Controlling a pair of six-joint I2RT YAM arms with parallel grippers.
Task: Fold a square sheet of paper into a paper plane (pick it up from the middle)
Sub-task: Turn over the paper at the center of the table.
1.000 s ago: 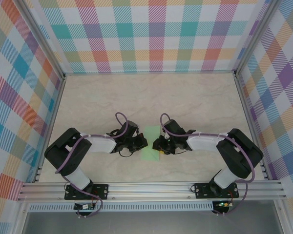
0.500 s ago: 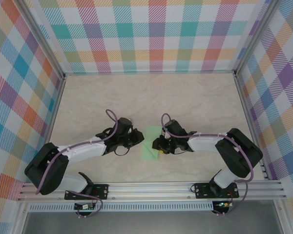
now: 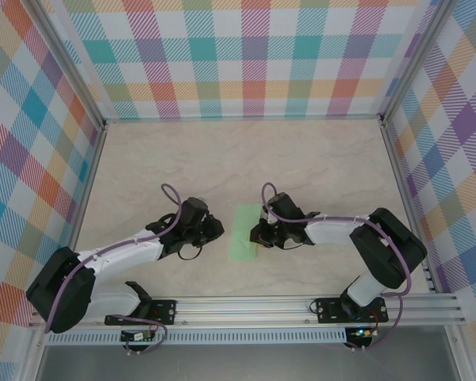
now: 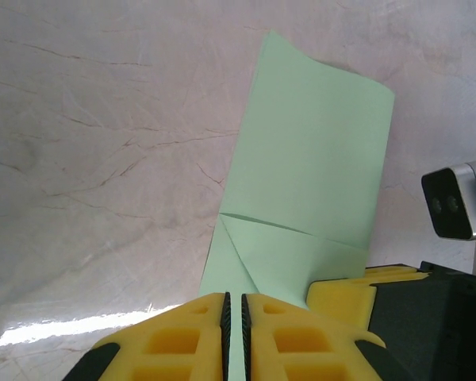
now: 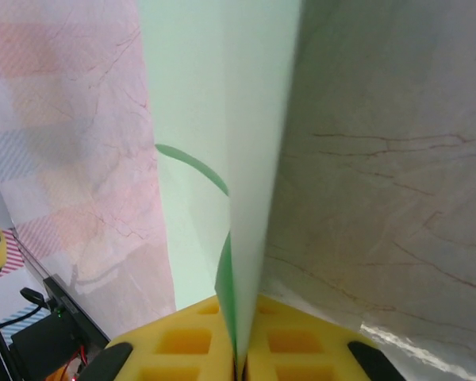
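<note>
Yellow pads of right gripper (image 5: 239, 311) clamped on edge of paper sheet (image 5: 222, 95), bottom centre of right wrist view. Pinch likely keeps folded layers together so crease does not spring open. Sheet runs up frame from jaws, folded to narrow strip, one layer bowing loose. Left gripper (image 4: 236, 300), bottom of left wrist view: jaws nearly together, thin slit between, nothing visibly held. In overhead view it sits just left of sheet, drawing back up and away from it. Diagonal corner crease near grippers. Sheet lies mid-frame on marbled table (image 3: 317, 159), between both arms.
</note>
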